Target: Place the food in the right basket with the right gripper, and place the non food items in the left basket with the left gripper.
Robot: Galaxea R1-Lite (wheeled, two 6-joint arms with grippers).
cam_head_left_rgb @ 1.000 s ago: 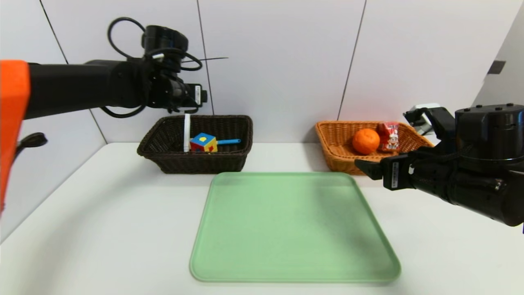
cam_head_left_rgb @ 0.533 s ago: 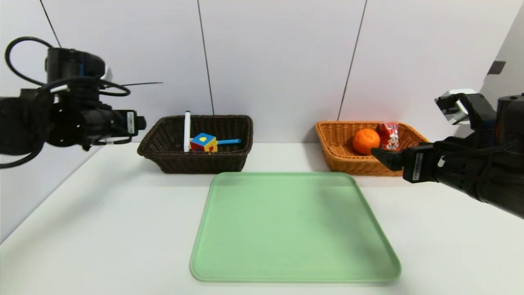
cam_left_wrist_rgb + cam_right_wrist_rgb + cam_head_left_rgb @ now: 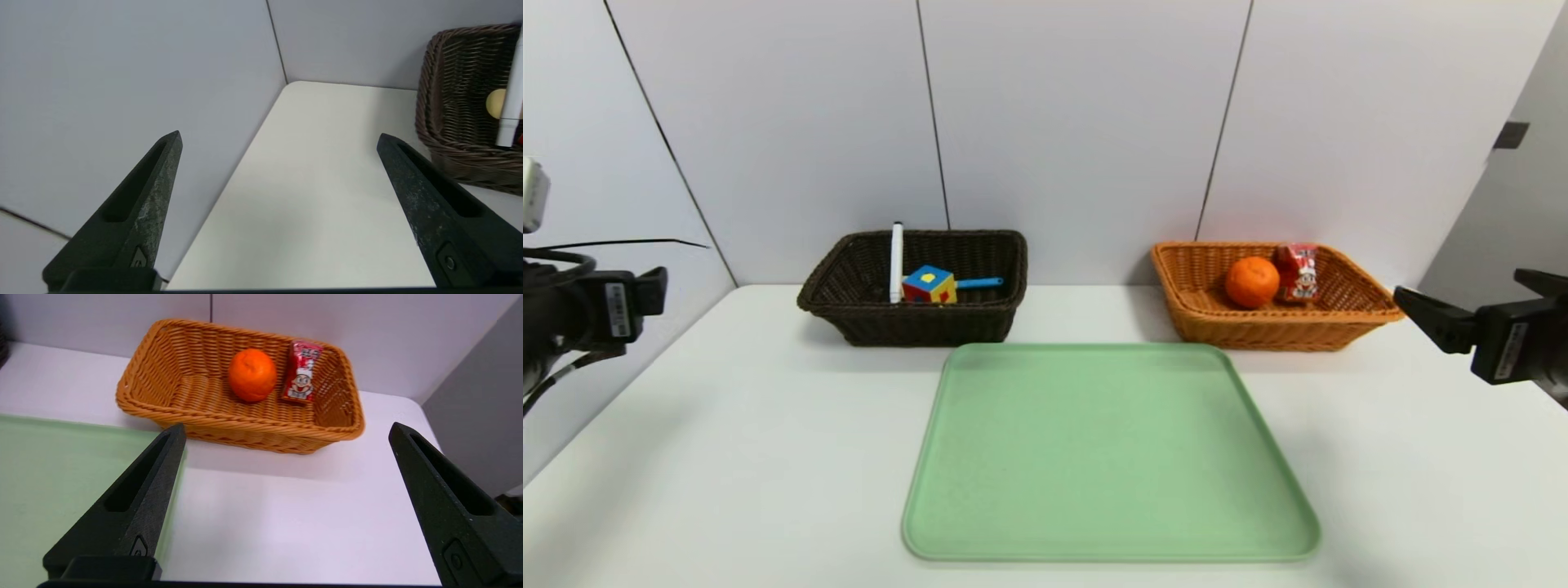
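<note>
White wall panels stood behind a white surface (image 3: 727, 457), and a green tray (image 3: 1107, 449) lay bare in the middle of it. At the back left sat the left basket (image 3: 915, 322), dark brown; inside it were the white marker (image 3: 897, 261), leaning upright against the rim, the multicoloured cube (image 3: 929, 285) and the yellow spoon (image 3: 495, 103) with its blue handle (image 3: 980, 282). At the back right sat the right basket (image 3: 245, 424), orange-tan, with the orange fruit (image 3: 252, 375) and the red drink carton (image 3: 301, 373) just beside each other on its floor.

The left end effector (image 3: 278, 139) hung at the far left edge of the surface, well apart from its basket, with the fingers spread wide and nothing between them. The right end effector (image 3: 286, 430) hung at the far right, near the front of the right basket, also spread wide and holding nothing.

By my judgement the sorting was finished, because nothing remained on the tray and each item lay in its correct basket. The step in hand seemed to be the retreat of both arms. To do it well, each arm should stay outside its basket and above the surface, so that no finger catches a wicker rim or knocks the leaning marker. The fingers should remain apart, since nothing is left to grasp.
</note>
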